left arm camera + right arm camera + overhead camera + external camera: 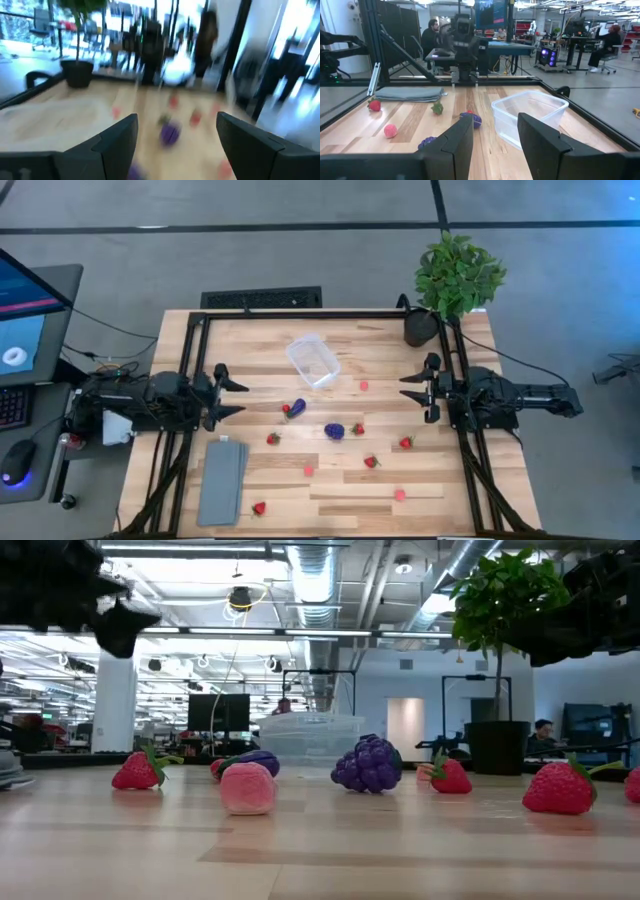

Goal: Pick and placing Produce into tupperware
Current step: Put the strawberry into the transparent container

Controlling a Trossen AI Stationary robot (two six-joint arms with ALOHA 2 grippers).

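Counting from the high view, six red strawberries lay scattered over the wooden surface [420,350]: one [273,439] left of centre, one [358,429] just right of the grape cluster [334,430], one [372,462] below that, one [406,442] toward the right arm, one [259,508] near the front edge, and one [285,409] touching the single purple eggplant [296,409]. Three small pink pieces showed: one [364,386] right of the tub, one [309,470] near the middle, one [400,494] toward the front right. There was one grape cluster, sitting roughly central.

The one clear tupperware [314,360] stood toward the back of the surface, with no produce inside it, well apart from most of the fruit. One flat grey slab [222,480] lay at the front left, and one potted plant [452,280] stood at the back right corner.

Two arms waited, one at each side. The left gripper [228,397] hovered at the left edge with its jaws spread wide and holding nothing. The right gripper [415,393] hovered at the right edge, its jaws parted a little and also empty.
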